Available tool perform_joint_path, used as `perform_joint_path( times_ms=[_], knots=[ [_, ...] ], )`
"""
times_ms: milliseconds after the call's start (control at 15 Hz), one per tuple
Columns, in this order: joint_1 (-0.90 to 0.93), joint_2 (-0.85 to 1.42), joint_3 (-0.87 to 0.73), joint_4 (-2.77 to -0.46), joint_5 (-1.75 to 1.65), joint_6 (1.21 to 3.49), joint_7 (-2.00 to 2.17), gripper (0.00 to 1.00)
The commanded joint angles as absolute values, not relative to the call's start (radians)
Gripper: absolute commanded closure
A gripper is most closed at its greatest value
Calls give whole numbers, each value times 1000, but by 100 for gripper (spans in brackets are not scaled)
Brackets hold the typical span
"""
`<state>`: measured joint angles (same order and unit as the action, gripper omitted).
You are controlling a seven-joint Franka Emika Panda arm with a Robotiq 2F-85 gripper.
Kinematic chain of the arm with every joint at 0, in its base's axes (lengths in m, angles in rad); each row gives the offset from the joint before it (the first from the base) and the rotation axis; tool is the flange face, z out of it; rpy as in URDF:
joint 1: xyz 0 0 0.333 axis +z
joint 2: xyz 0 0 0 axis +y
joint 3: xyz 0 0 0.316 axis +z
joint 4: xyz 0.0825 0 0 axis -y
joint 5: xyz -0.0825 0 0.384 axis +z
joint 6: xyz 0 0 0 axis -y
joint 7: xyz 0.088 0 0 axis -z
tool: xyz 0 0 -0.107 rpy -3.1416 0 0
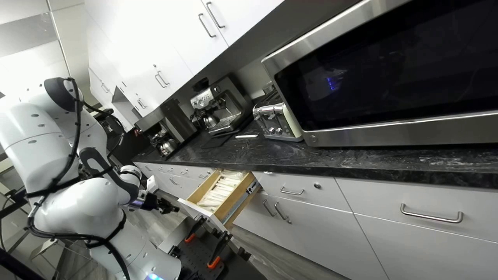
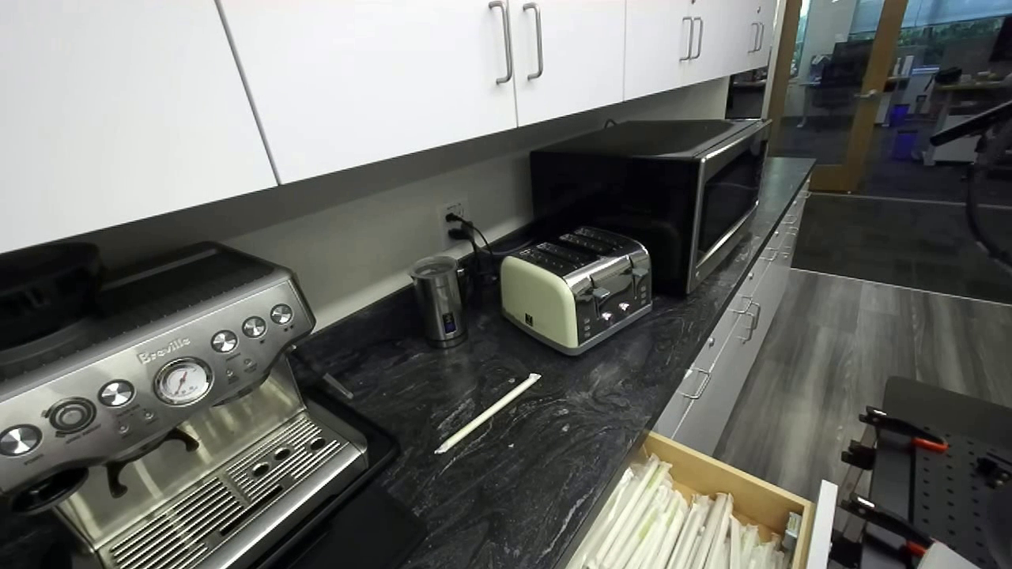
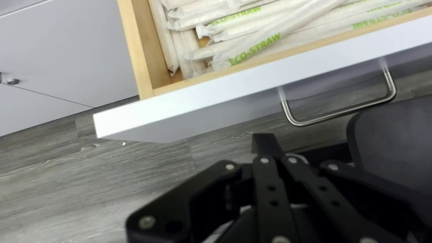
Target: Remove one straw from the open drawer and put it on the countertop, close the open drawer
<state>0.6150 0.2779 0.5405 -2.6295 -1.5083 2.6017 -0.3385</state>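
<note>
The black gripper (image 3: 279,151) filled the near part of the wrist view, its two fingers together, near the white front (image 3: 216,95) of the open drawer (image 3: 133,44) and its slim bar handle (image 3: 339,112). Below it spread a grey wood-look floor (image 3: 84,189).

The countertop (image 2: 553,431) was dark stone with pale swirls, running under white wall cabinets (image 2: 395,87). In an exterior view it held a steel coffee machine (image 2: 150,411) at the near left, then a metal jug (image 2: 441,304), a cream toaster (image 2: 545,300) and, farther off, a microwave (image 2: 632,197). One wrapped straw (image 2: 488,414) lay on the countertop between the coffee machine and the toaster, apart from both. Many more straws (image 3: 297,22) lay heaped in the drawer, which stood pulled out from under the countertop's edge, showing its pale wood sides. At the far right stood a wood-framed glass door (image 2: 868,79), with desks (image 2: 968,84) beyond it.

The white arm (image 1: 81,200) rose at the left of an exterior view, sharply bent, black cables (image 1: 76,128) strapped along it; its wrist reached right, holding the gripper low beside the drawer's front.

Green print (image 3: 254,49) on the straws in the drawer read ECO-STRAW. The coffee machine bore the name Breville above a round gauge (image 2: 183,381).
</note>
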Motion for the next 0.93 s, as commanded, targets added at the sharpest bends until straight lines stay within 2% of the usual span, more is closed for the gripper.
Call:
perform_joint_path(
  times_ms=[0,267,867],
  knots=[
    [612,386,508,-2563,-1615,2574,-284,100],
    [609,463,473,-2512,-1694,2544,-272,100],
    [658,502,466,-2474,-1857,2208,-141,100]
  ],
)
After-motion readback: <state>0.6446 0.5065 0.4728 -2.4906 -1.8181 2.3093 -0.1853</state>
